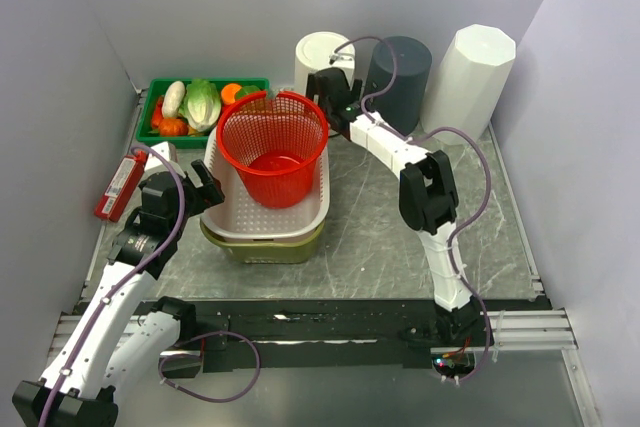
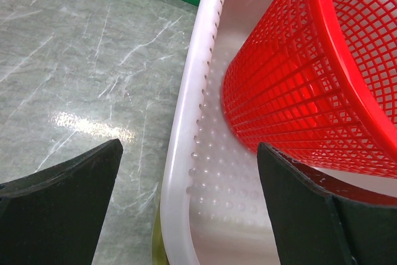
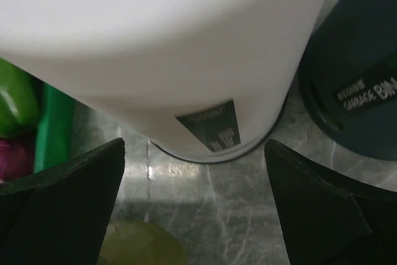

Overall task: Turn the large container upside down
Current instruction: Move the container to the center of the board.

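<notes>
A large white perforated basket (image 1: 312, 209) sits on the table, stacked in an olive basket (image 1: 262, 250). A red mesh basket (image 1: 272, 147) stands upright inside it. My left gripper (image 1: 206, 187) is open at the white basket's left rim. In the left wrist view the rim (image 2: 180, 153) runs between my fingers: one finger (image 2: 62, 206) is outside over the table, the other (image 2: 310, 209) is inside beside the red basket (image 2: 310, 79). My right gripper (image 1: 326, 89) is open and empty behind the baskets, facing a white round bin (image 3: 155, 60).
A green tray (image 1: 158, 87) of vegetables stands at the back left. A red packet (image 1: 120, 185) lies at the left edge. A white round bin (image 1: 318, 55), a dark bin (image 1: 400, 67) and a white faceted bin (image 1: 468, 67) stand along the back.
</notes>
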You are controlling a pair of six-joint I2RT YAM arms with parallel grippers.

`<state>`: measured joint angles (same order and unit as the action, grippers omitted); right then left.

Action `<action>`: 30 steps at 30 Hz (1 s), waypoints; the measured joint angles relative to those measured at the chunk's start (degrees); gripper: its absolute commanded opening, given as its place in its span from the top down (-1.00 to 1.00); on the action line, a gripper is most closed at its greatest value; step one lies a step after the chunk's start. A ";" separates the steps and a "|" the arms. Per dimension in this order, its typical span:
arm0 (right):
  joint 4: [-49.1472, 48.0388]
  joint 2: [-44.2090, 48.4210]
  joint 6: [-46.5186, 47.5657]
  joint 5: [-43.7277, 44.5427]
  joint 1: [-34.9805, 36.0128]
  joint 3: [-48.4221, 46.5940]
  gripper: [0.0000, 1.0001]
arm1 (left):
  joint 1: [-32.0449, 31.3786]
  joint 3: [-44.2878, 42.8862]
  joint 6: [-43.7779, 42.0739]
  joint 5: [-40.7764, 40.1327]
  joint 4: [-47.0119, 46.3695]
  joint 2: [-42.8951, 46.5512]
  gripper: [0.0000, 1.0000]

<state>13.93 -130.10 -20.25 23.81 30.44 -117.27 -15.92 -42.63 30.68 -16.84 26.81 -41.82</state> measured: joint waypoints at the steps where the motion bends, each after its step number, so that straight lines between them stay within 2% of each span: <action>1: 0.00 0.33 0.04 -0.20 0.00 0.90 -0.99 | 0.00 0.00 0.00 0.00 0.00 0.00 -0.93; 8: -1.46 7.48 0.22 -2.16 0.00 8.76 -0.99 | 0.00 0.00 0.00 0.02 0.00 0.04 -0.93; 18: -1.42 17.79 -0.31 -3.89 0.00 9.99 -0.99 | 0.00 -0.02 0.00 0.02 0.00 0.11 -0.93; 24: -1.22 23.65 -2.51 -4.15 0.00 17.11 -0.99 | 0.00 0.00 -0.02 0.04 0.00 0.11 -0.93; 30: -0.70 26.34 -4.81 -9.11 -0.09 20.41 -0.99 | 0.00 0.00 0.00 0.04 0.00 0.11 -0.93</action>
<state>13.23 -103.77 -25.06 14.70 30.35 -96.86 -15.92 -42.63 30.68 -16.80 26.81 -41.71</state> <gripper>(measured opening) 0.994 0.966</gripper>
